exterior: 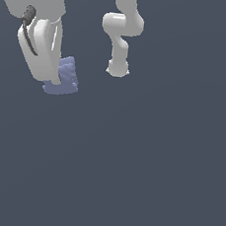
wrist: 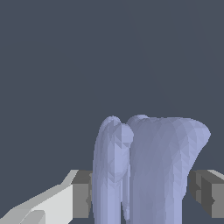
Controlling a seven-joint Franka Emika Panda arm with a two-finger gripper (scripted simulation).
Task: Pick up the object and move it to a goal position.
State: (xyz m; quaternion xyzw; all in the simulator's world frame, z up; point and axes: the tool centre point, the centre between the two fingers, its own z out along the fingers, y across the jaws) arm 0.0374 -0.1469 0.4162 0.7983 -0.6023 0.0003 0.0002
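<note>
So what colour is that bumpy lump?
Pale periwinkle-blue bumpy lump; clearest in the wrist view.

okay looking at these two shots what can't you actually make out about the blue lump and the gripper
- Exterior view: the white gripper body covers the gripper fingers and part of the object, so the hold is unseen.
- Wrist view: the object's lower part is cut off by the picture's edge; the gripper fingers' contact looks likely, not certain.
- No goal marker shows in either view.

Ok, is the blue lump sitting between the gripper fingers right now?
Yes: in the wrist view the object stands between the two grey fingers, one finger on each side of it.
</note>
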